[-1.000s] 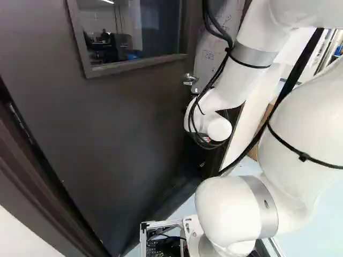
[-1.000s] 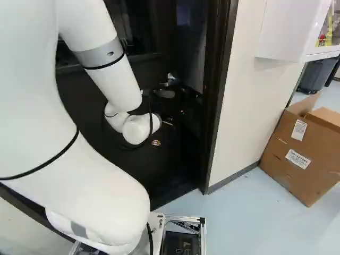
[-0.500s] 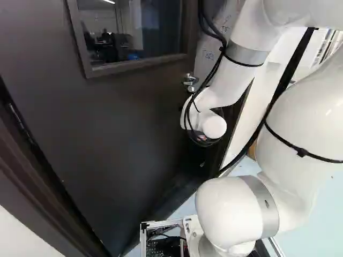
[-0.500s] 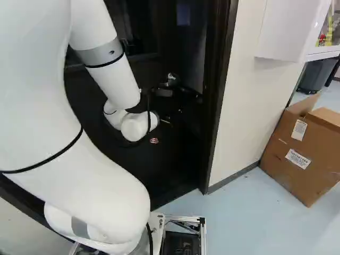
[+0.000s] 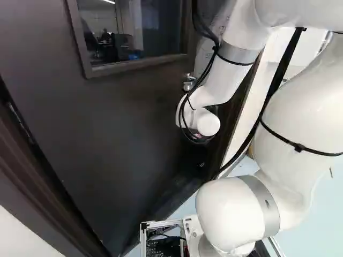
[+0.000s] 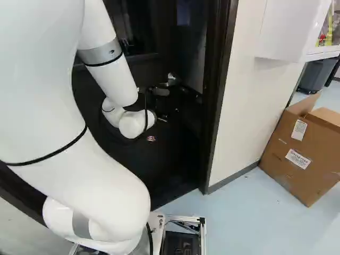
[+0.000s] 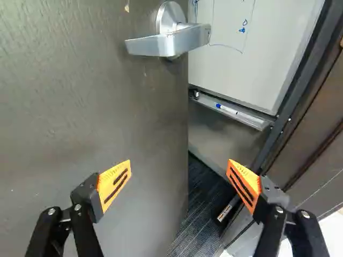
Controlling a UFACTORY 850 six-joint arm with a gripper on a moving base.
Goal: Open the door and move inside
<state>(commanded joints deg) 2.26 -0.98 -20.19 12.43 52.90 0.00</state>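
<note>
The dark door (image 5: 118, 123) stands ajar, its free edge swung inward from the frame (image 6: 217, 95). Its silver lever handle (image 7: 169, 42) is on the near face, ahead of my gripper and not touched. In the right base view my gripper (image 6: 151, 138) is mostly lost against the dark door, with a small reddish patch showing by the white wrist. In the wrist view my gripper (image 7: 179, 176) is open and empty. One finger is before the door's face, the other before the frame side; the door's edge and the gap lie between them.
Through the gap are a whiteboard (image 7: 241, 48) with a marker tray (image 7: 230, 110) and dark carpet (image 7: 198, 203). Right of the frame come a pale wall (image 6: 255, 106), a white cabinet (image 6: 287, 32) and a cardboard box (image 6: 303, 154) on the floor.
My wrist and forearm have shifted a little toward the left in both base views, away from the frame side. The base has not moved, and the door shows no clear movement.
</note>
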